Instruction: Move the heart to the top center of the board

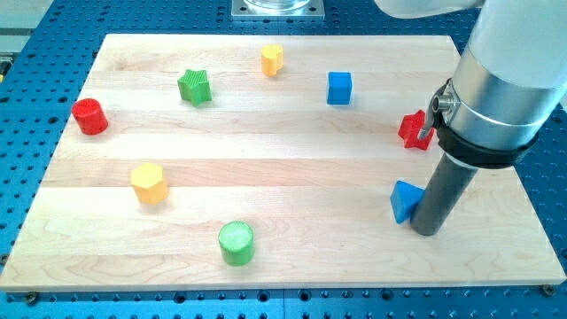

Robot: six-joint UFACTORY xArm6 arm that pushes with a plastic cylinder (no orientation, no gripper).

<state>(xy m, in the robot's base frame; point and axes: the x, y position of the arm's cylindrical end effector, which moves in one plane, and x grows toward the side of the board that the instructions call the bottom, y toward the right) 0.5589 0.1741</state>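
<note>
Trouble sat close: the tip [425, 232], a bare rod with no jaws to open or shut, touched the blue triangle [405, 201], well apart from the yellow heart [272, 59] near top centre. Heading straight there would likely drag the triangle or knock the blue cube [338, 88].

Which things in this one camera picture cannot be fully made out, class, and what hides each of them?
- My tip: its end seems to meet the board right of the blue block; contact between them is unclear.
- Blue block: its right side is behind the rod, so its shape is uncertain.
- Red block at the view's right: partly covered by the arm's silver housing; shape unclear.
- Yellow block near the view's top: too small to confirm as the heart.
- The arm: cut off by the top edge.
</note>
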